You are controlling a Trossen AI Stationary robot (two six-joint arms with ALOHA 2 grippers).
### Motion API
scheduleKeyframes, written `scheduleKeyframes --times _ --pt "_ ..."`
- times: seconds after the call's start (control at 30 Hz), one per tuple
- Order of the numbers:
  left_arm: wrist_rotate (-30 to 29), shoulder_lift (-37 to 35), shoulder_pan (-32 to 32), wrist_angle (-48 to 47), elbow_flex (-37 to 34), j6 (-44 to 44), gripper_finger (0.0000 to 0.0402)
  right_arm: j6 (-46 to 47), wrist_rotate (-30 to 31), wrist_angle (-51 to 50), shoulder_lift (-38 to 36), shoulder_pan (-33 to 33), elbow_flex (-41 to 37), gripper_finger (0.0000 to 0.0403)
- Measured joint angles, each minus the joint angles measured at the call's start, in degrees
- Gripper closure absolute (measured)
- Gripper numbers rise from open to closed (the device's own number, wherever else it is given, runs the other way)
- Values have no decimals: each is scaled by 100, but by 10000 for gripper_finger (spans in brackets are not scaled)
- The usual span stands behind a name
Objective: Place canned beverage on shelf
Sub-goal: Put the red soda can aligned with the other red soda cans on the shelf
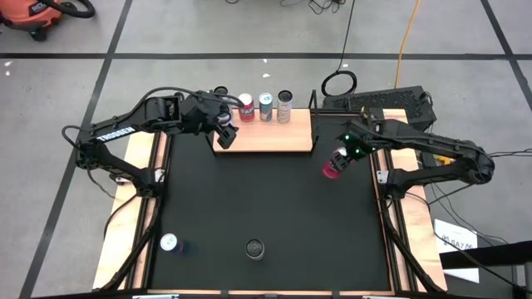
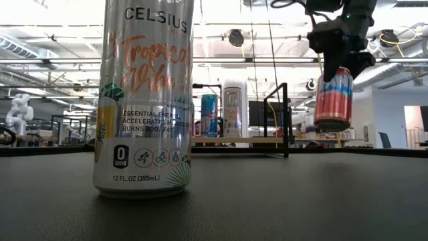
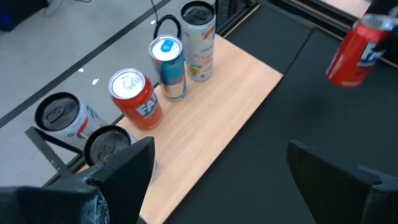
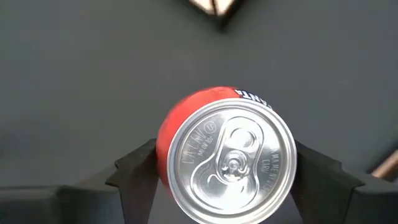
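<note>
The shelf (image 1: 274, 139) is a light wooden board at the far side of the black mat. A red can (image 3: 134, 98), a blue can (image 3: 168, 67) and a white can (image 3: 199, 40) stand upright on it in a row. My left gripper (image 3: 217, 180) hovers open above the board's left end, holding nothing. My right gripper (image 1: 337, 159) is shut on another red can (image 2: 332, 99), just off the board's right end and above the mat. My right gripper pinches the red can's side wall just below its top rim (image 4: 163, 163) between the two fingers, one on each side. The fingers come from above, pointing steeply down. The can hangs below them, lifted clear of the mat, a little tilted, top up.
Two more cans (image 3: 59, 115) (image 3: 107, 144) stand by the shelf's left end. A white Celsius can (image 1: 170, 242) and another can (image 1: 254, 248) stand on the mat (image 1: 266, 199) near its front edge. A black frame post (image 2: 286, 120) rises at the shelf's right end.
</note>
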Motion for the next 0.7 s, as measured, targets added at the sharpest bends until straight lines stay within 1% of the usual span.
scheduleKeyframes --times 0.17,0.33,0.5,0.7 --pt "134 0 0 9 0 -56 42 226 -5 381 202 603 2 122" --pt "140 0 -89 37 0 -164 42 298 -2 1019 471 1015 2 122" --pt "169 122 -229 207 0 -156 42 328 -14 1637 721 1225 2 122" --pt "560 502 -339 348 -2 -37 42 277 -233 2369 961 1292 2 122"
